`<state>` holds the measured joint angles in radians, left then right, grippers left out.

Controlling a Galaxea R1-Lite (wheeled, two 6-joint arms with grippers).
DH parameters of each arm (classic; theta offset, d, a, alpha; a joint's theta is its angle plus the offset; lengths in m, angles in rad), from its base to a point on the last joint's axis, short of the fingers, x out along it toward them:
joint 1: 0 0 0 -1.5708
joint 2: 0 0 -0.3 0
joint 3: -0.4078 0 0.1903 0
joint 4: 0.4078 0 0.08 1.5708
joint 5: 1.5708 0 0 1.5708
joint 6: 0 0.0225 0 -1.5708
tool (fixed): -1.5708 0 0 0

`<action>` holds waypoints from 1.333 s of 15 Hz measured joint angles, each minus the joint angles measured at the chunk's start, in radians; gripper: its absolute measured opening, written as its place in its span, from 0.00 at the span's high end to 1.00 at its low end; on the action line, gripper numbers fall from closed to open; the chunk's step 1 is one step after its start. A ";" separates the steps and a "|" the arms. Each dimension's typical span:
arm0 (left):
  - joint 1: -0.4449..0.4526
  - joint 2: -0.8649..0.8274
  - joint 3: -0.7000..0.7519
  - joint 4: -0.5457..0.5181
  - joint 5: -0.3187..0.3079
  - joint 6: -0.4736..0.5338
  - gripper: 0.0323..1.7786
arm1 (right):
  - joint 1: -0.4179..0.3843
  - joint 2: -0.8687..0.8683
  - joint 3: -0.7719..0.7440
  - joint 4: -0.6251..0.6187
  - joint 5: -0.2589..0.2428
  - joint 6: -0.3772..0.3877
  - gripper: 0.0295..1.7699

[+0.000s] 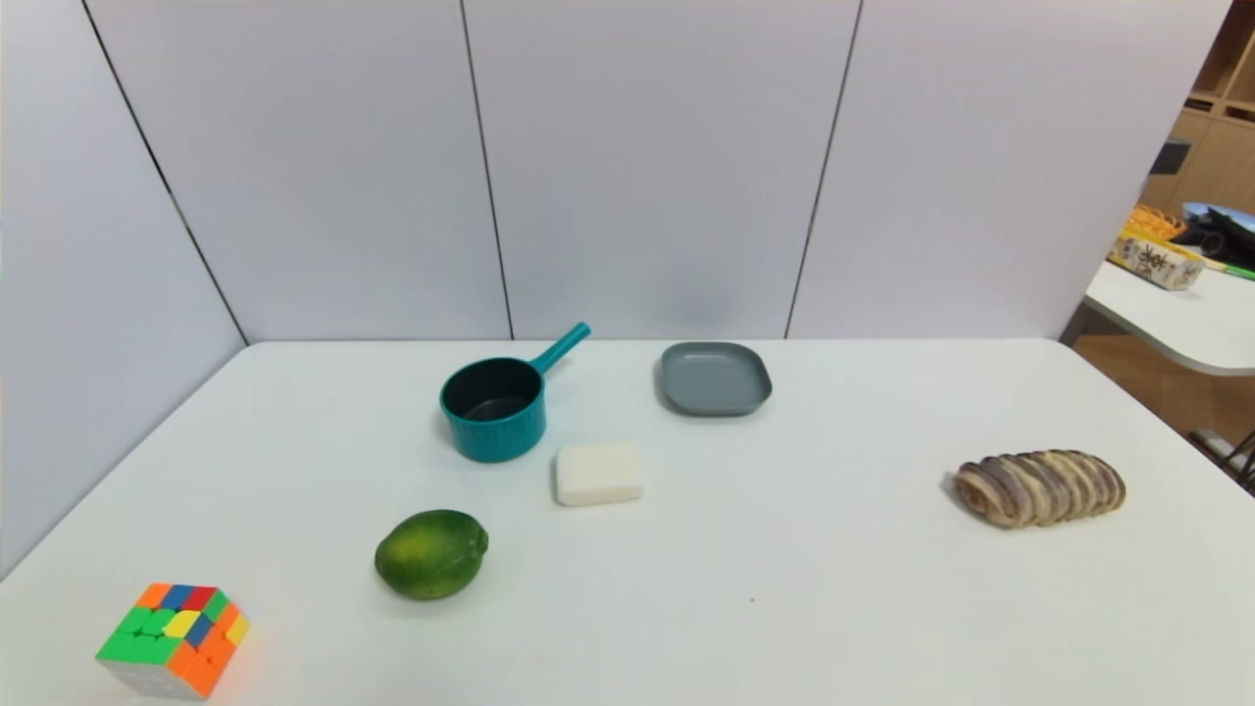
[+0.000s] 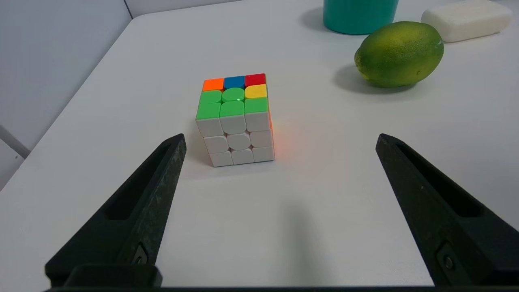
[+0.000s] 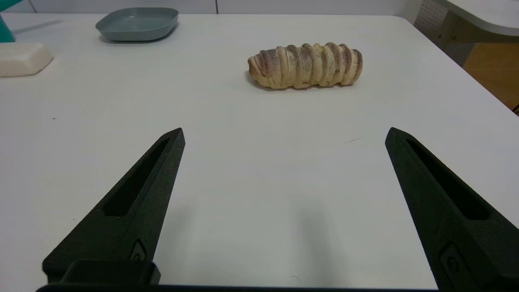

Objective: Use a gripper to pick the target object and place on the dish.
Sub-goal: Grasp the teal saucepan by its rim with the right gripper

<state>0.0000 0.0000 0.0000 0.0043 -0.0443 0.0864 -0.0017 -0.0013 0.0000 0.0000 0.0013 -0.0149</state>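
The job looks to be at its start, the pan not yet gripped. The left pincer (image 2: 281,138) gapes wide and empty over the table's near left part; the right pincer (image 3: 286,132), likewise wide and empty, is over the near right part. Next, one pincer probably must reach for the saucepan (image 1: 497,431), upright near the table's far edge, left of the dish (image 1: 716,384). It is teal, dark inside, with a straight handle.

On table (image 1: 784,588): saucepan (image 1: 500,431) left of dish (image 1: 716,380); block (image 1: 598,475) in front, between both; lime (image 1: 431,554) before saucepan; cube (image 1: 175,637) front left; roll (image 1: 1041,488) right.
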 joint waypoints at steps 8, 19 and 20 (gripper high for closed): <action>0.000 0.000 0.000 0.000 0.000 0.000 0.05 | 0.000 0.000 0.000 0.000 0.000 0.000 0.03; 0.000 0.000 0.000 0.000 0.000 0.000 0.05 | 0.000 0.001 0.000 0.001 0.002 -0.009 0.03; 0.000 0.000 0.000 0.000 0.000 0.000 0.05 | 0.000 0.009 0.000 0.001 0.001 -0.010 0.03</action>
<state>0.0000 0.0000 0.0000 0.0047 -0.0443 0.0866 -0.0017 0.0072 0.0000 0.0009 0.0023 -0.0249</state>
